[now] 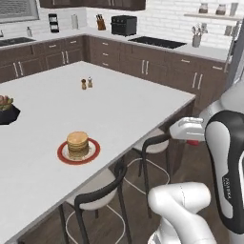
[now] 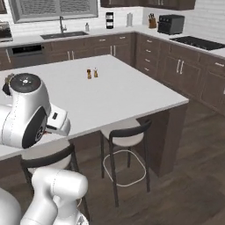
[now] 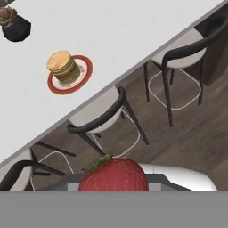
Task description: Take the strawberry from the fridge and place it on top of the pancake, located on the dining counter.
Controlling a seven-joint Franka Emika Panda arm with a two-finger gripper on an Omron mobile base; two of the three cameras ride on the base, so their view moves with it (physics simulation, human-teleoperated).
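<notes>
The white arm [image 1: 228, 157] rises from the base in a folded pose: a rounded lower joint [image 1: 181, 202] sits low, and a dark-banded upper link stands upright above it. In the left base view the hand [image 1: 188, 129] reaches out sideways from that link, roughly level, to the left. In the right base view a large round shoulder joint [image 2: 24, 110] with a dark cap is nearest the camera, and the hand block [image 2: 57, 122] juts from its right side. In the hand view the gripper [image 3: 113, 178] is closed on the strawberry [image 3: 114, 174], leafy cap away from the camera.
</notes>
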